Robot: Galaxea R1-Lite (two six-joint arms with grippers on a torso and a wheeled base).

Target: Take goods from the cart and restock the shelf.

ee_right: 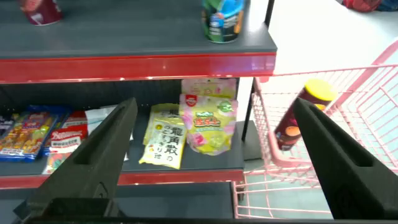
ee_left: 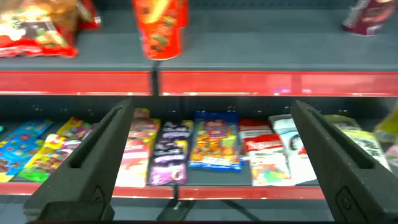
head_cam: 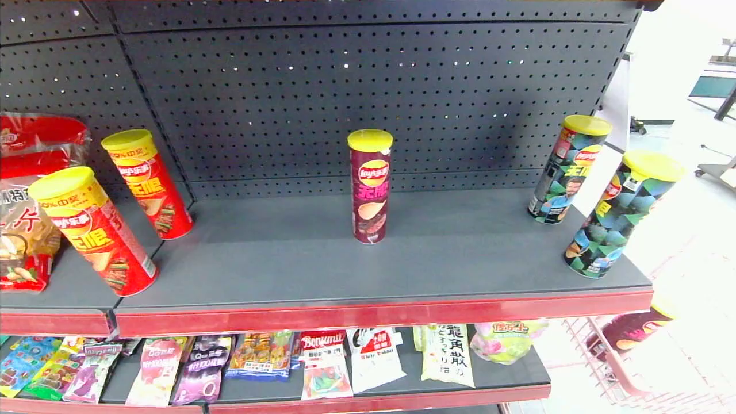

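On the grey upper shelf [head_cam: 374, 313] a maroon chip can [head_cam: 370, 187] with a yellow lid stands upright in the middle. Two red cans [head_cam: 92, 230] stand at its left and two dark patterned cans [head_cam: 624, 215] at its right end. A pink wire cart [head_cam: 609, 368] sits low to the right of the shelf, and another maroon can [head_cam: 632, 329] leans inside it. My right gripper [ee_right: 216, 109] is open and empty, facing the lower shelf, with the cart's can [ee_right: 298, 118] beyond one finger. Farther left, my left gripper [ee_left: 211, 124] is open and empty before the lower shelf's bags.
Several flat snack bags [head_cam: 322, 362] lie in a row on the lower shelf. Large snack bags [head_cam: 26, 201] fill the upper shelf's far left. Wide bare stretches of shelf lie on both sides of the middle maroon can. A pegboard back wall [head_cam: 368, 86] rises behind.
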